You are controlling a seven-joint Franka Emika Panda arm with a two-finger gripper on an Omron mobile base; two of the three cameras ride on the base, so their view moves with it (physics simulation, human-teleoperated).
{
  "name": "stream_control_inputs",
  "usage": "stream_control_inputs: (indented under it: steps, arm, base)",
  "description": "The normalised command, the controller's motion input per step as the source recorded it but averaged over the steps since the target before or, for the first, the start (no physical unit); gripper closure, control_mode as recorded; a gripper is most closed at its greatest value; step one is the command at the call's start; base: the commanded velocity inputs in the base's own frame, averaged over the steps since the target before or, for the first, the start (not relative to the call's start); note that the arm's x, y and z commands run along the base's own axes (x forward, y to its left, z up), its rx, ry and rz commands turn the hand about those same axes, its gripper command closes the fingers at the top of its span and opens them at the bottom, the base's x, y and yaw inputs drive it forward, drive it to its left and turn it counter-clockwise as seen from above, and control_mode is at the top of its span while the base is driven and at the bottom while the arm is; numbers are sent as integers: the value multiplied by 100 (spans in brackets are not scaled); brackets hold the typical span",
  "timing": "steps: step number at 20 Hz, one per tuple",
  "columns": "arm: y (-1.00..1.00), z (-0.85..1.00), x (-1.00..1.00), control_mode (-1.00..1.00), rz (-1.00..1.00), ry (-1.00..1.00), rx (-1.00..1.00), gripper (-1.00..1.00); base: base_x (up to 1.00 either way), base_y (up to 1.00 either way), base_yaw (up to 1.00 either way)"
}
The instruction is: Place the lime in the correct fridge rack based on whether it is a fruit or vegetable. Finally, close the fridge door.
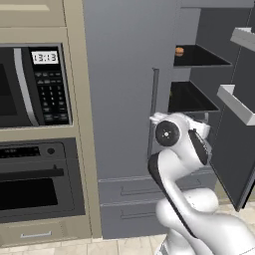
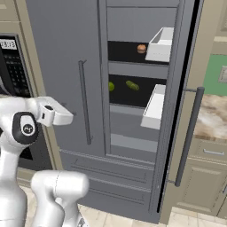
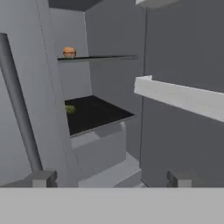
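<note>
The lime (image 2: 111,86) is a small yellow-green ball on the fridge's lower dark shelf (image 2: 142,98), half hidden by the edge of the closed left door. An elongated olive-green item (image 2: 132,85) lies just right of it. In the hand view a small green shape (image 3: 70,109) peeks out on that shelf; I cannot tell which of the two it is. My gripper (image 3: 111,178) is open with nothing between its fingertips (image 3: 42,178), and it is outside the fridge, facing the opening. The right fridge door (image 2: 177,111) stands wide open.
A round orange-brown item (image 2: 141,48) sits on the upper shelf (image 1: 199,59). White door bins (image 2: 154,106) jut from the open door's inner face. The closed left door has a long vertical handle (image 2: 84,102). A microwave (image 1: 30,84) and oven (image 1: 35,184) stand to the left.
</note>
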Motion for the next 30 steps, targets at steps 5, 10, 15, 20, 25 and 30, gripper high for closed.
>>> stream_control_inputs:
  steps: [5,10,15,20,25,30]
  arm:
    - [-33,1,-100,-100,24,12,12,-100]
    - [-27,0,-100,-100,24,1,11,-100]
    - [-34,0,-100,-100,20,1,15,-100]
    - [-80,0,-100,-100,6,0,10,-100]
    - [-98,0,-96,-100,0,-3,5,-100]
    - [-100,0,-57,-100,0,-2,2,-100]
  base:
    - [0,0,0]
    - [0,0,0]
    - [0,0,0]
    - [0,0,0]
    - [0,0,0]
    - [0,0,0]
